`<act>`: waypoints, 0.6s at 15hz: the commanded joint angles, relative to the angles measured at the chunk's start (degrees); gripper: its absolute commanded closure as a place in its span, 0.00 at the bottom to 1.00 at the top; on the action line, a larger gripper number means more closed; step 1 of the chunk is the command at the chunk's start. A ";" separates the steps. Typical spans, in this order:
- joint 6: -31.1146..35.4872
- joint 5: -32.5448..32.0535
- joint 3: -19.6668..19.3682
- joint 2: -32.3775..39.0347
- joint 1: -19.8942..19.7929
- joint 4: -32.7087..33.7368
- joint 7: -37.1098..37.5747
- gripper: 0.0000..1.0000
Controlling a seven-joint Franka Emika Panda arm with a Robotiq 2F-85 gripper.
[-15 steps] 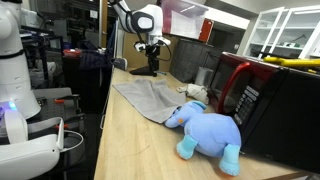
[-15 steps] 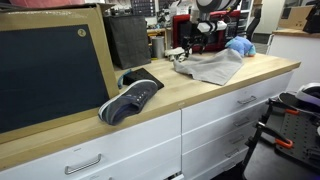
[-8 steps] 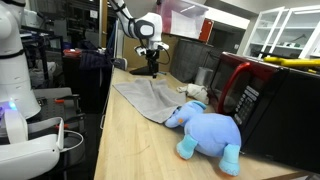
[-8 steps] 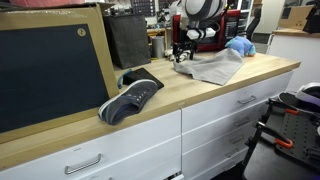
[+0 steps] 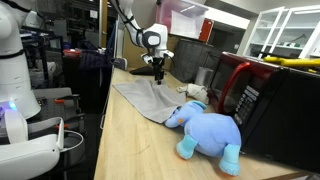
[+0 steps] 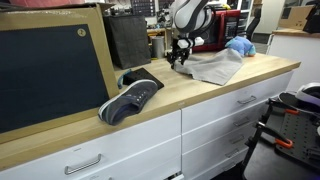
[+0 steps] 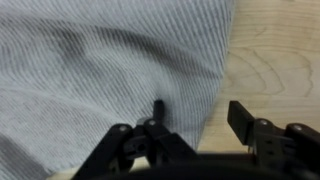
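A grey ribbed cloth point(image 5: 146, 98) lies spread on the wooden counter; it also shows in an exterior view point(image 6: 212, 67) and fills most of the wrist view point(image 7: 100, 60). My gripper point(image 7: 198, 115) is open and empty, hovering just above the cloth's edge, one finger over the cloth and the other over bare wood. In both exterior views the gripper point(image 5: 158, 70) point(image 6: 176, 57) points down at one end of the cloth.
A blue plush elephant point(image 5: 208, 133) lies beside the cloth, next to a red and black microwave point(image 5: 262, 97). A dark sneaker point(image 6: 131, 98) sits on the counter point(image 6: 170, 100) near a black framed board point(image 6: 50, 65). A white robot body point(image 5: 14, 70) stands off the counter.
The arm has swung along the counter and lowered, bringing the gripper over the edge of the grey cloth. The cloth, plush and shoe have not moved.
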 commanded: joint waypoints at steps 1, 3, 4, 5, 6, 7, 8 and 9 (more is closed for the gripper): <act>-0.85 -0.25 -0.64 3.21 0.43 4.08 1.12 0.61; -1.33 0.04 -0.61 3.29 0.23 4.78 0.80 0.76; -1.69 0.59 -0.24 2.75 0.01 4.71 0.56 0.82; -1.97 0.97 0.03 2.26 -0.11 4.67 0.45 0.92; -2.39 1.54 0.44 1.68 -0.17 4.56 0.42 0.98; -2.76 1.90 0.70 1.45 -0.14 4.72 0.50 1.00; -3.83 2.68 1.20 0.86 -0.10 4.82 0.64 1.00; -4.55 3.37 1.57 0.45 -0.05 4.93 0.73 1.00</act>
